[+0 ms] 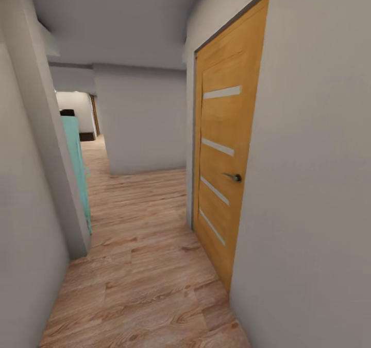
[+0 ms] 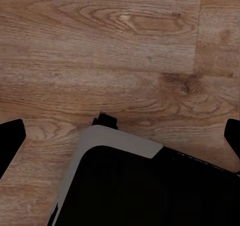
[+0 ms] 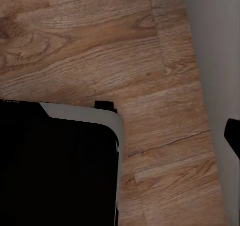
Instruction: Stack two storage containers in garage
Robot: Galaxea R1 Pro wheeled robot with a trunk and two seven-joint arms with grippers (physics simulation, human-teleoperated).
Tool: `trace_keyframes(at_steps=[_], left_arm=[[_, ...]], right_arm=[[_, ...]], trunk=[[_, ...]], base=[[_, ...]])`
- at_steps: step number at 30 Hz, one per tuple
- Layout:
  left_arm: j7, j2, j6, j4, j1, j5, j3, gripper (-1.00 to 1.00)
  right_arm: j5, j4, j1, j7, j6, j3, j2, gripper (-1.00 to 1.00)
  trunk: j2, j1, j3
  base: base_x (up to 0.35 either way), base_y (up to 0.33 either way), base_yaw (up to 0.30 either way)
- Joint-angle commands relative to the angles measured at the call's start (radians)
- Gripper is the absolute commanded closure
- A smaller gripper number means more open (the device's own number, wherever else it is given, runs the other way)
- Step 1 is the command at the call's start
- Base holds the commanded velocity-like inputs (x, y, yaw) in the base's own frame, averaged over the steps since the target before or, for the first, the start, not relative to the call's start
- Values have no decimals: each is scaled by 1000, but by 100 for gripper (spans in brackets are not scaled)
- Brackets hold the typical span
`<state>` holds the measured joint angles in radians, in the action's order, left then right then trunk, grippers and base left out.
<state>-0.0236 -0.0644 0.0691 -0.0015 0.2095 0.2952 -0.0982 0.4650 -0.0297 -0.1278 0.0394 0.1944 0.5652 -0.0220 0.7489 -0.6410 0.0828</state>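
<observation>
Head view looks down a narrow corridor with plain pale grey walls [image 1: 309, 183] and a light wood plank floor [image 1: 144, 265]. A tall orange-brown wooden door with four pale slanted glass strips [image 1: 224, 152] stands shut in the near wall at the robot's right, its small dark metal lever handle [image 1: 234, 176] near mid-height. A mint-green panel [image 1: 77, 168] shows behind the wall edge at the robot's left. Left wrist view shows the same plank floor beneath the robot's black, grey-rimmed base [image 2: 125, 181], with dark fingertips [image 2: 10, 141] of the left tool at both edges, set wide apart. Right wrist view shows one dark fingertip [image 3: 233, 136] of the right tool beside a wall; whether that tool is apart I cannot tell. No orange-red bin appears here.
</observation>
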Motion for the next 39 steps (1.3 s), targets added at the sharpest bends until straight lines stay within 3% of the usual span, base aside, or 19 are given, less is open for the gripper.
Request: trace_keyframes(at_steps=[1, 39], left_arm=[[-2, 0, 3, 1, 1, 1, -8, -100], [-2, 0, 2, 1, 1, 1, -8, -100]], right_arm=[[7, -3, -1, 1, 5, 8, 0, -100], [7, -3, -1, 1, 5, 8, -1, -100]], trunk=[[1, -1, 2], [1, -1, 2]], base=[[278, 0, 269], [279, 0, 256]])
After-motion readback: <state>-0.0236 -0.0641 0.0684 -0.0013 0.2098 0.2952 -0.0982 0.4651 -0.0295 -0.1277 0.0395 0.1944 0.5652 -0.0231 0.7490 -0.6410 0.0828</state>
